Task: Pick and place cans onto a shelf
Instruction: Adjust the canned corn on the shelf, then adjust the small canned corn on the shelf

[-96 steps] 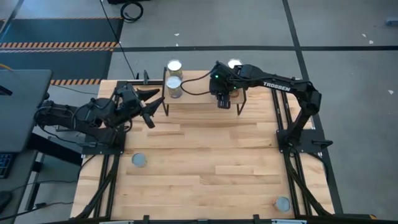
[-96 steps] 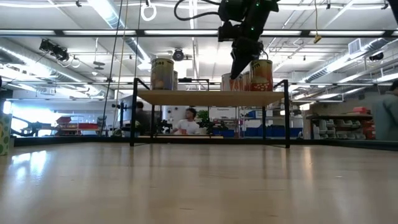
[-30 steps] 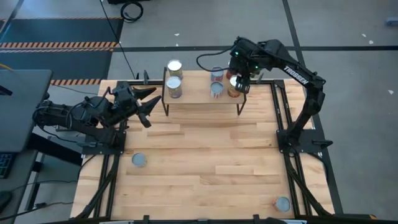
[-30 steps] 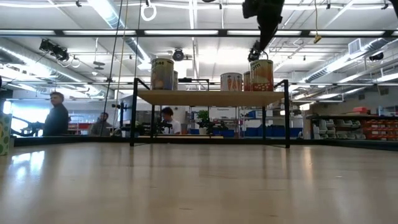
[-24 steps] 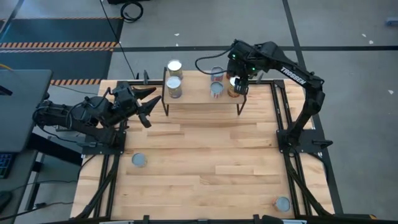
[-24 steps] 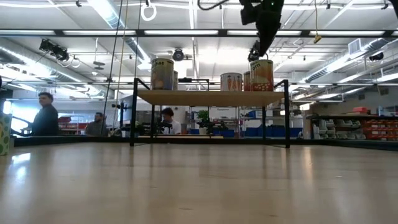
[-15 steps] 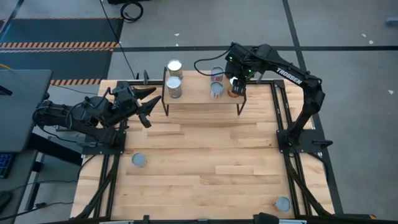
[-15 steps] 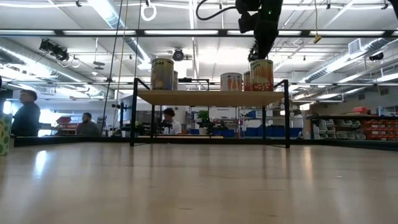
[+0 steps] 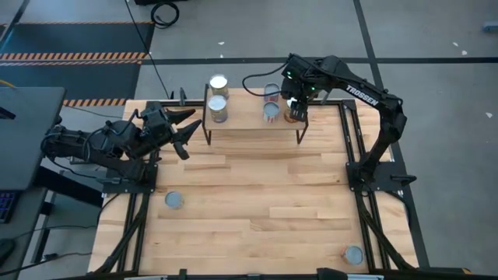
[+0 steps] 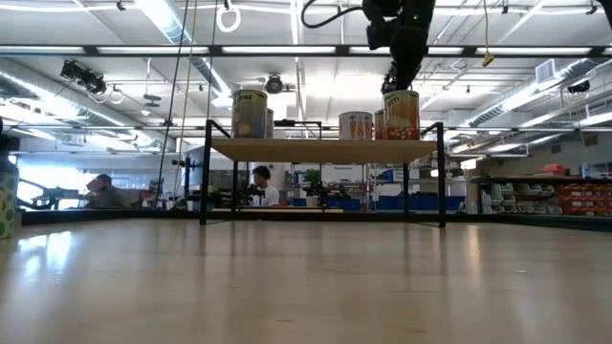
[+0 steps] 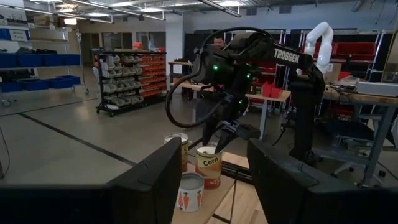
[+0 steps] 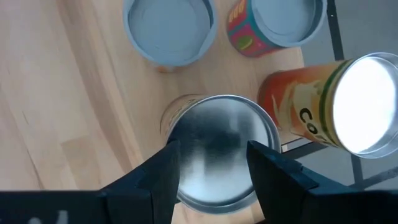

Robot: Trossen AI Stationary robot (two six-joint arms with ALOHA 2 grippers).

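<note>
Cans first: two are not shelved yet. One sits at the near right corner [image 9: 354,254] of the table [image 9: 257,225] and one on the near left [image 9: 174,201], both upright and well apart from everything.

Farther back on the left, your left gripper [image 9: 189,134] waits just left of the shelf [image 9: 245,123] with its fingers spread and nothing between them.

What's changed: a few seconds ago your right gripper [image 9: 296,111] was over the middle of the shelf. That spot is now uncovered and a bluish-topped can [image 9: 270,113] stands there, with another [image 9: 271,93] just behind it. So I'd call that placement done. The gripper has since slid to the shelf's right end, and in the last second it only crept a little nearer and left.

It now sits right above a silver-topped can [image 12: 221,134], fingers apart on either side of the lid, not squeezing. From table height the tips look just above the lid. A corn can [image 12: 298,115] stands right beside it, and two more cans [image 9: 218,109] are on the shelf's far left.

My guess: you either nudge that can straight or back off and head for the table.
</note>
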